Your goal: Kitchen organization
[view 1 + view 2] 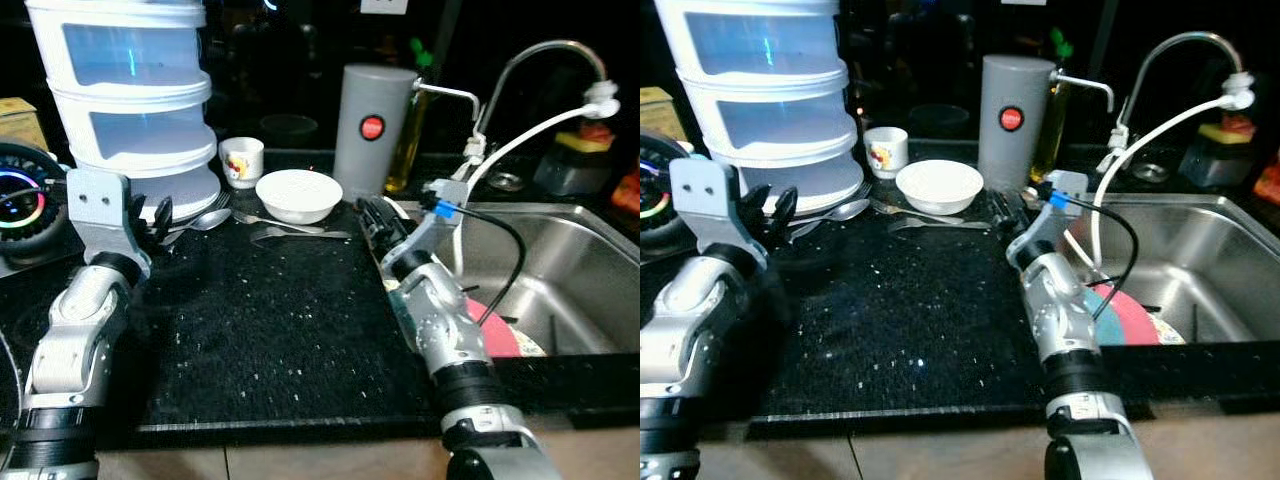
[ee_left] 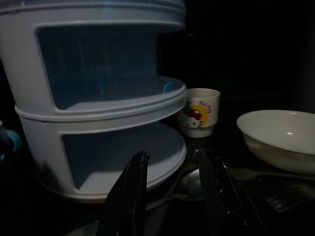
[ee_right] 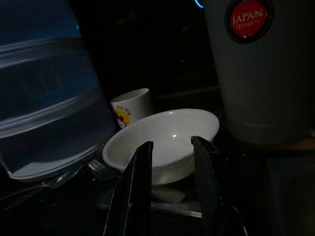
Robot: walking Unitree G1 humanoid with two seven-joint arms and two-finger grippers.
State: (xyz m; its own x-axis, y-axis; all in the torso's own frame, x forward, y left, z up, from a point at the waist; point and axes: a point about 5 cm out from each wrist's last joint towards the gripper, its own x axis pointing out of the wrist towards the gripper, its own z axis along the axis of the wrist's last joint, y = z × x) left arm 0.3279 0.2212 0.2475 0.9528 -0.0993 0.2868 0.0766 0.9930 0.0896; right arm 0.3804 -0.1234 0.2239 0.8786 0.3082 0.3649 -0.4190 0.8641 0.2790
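A white bowl [image 1: 299, 194] stands on the black counter [image 1: 280, 330], with a small printed cup [image 1: 241, 161] behind it to the left. Spoons [image 1: 205, 219] and a fork [image 1: 295, 233] lie in front of them. My right gripper [image 3: 172, 144] is open, low over the counter just right of the bowl [image 3: 165, 135], pointing at it with nothing between its fingers. My left gripper [image 2: 173, 156] is open too, near the foot of the white stacked container tower [image 1: 130, 100], with a spoon [image 2: 189, 182] lying ahead of it.
A grey canister with a red badge [image 1: 372, 128] stands behind the bowl. To the right is a steel sink [image 1: 575, 262] holding a pink plate [image 1: 497, 333], with a tap and white hose [image 1: 530, 125] above. A glowing dial device [image 1: 15, 200] sits at the far left.
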